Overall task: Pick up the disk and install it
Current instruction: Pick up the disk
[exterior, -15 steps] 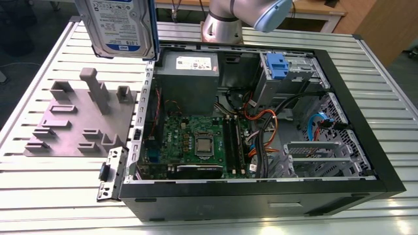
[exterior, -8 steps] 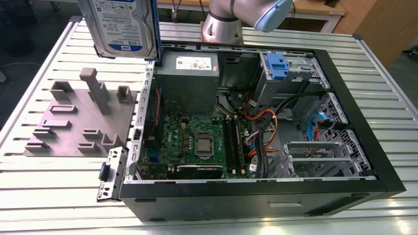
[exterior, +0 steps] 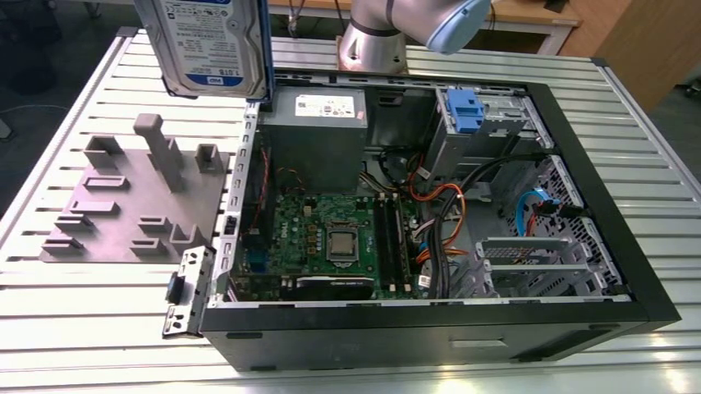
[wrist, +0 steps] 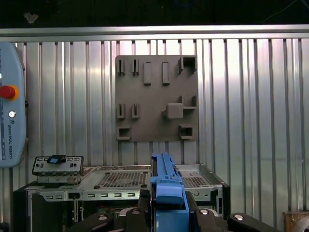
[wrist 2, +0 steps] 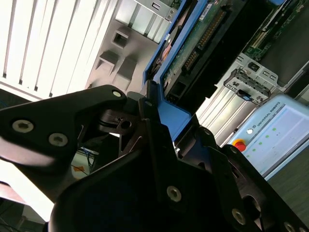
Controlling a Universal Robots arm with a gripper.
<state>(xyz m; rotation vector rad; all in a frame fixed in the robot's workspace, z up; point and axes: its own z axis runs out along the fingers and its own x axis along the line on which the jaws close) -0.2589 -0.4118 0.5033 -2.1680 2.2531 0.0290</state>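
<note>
The gripper (wrist 2: 159, 121) is clamping the disk (exterior: 213, 45) by its upper edge, its fingers (wrist 2: 149, 145) closing narrowly on either side of a blue side rail, so the disk is hanging well clear of the slatted table (exterior: 98, 312). In the exterior view the disk is hanging upright at the far left, label face towards the camera and long axis running up and down. It seems to be over the far left corner of the open computer case (exterior: 438, 328), beside the grey fixture plate (exterior: 110, 213). The relation that matters is sideways. The silver drive cage (exterior: 498, 123) with its blue bracket (exterior: 465, 111) is sitting at the case's far end towards the exterior view's right, well apart from the disk and lower down, with only part of the case's width lying between them.
</note>
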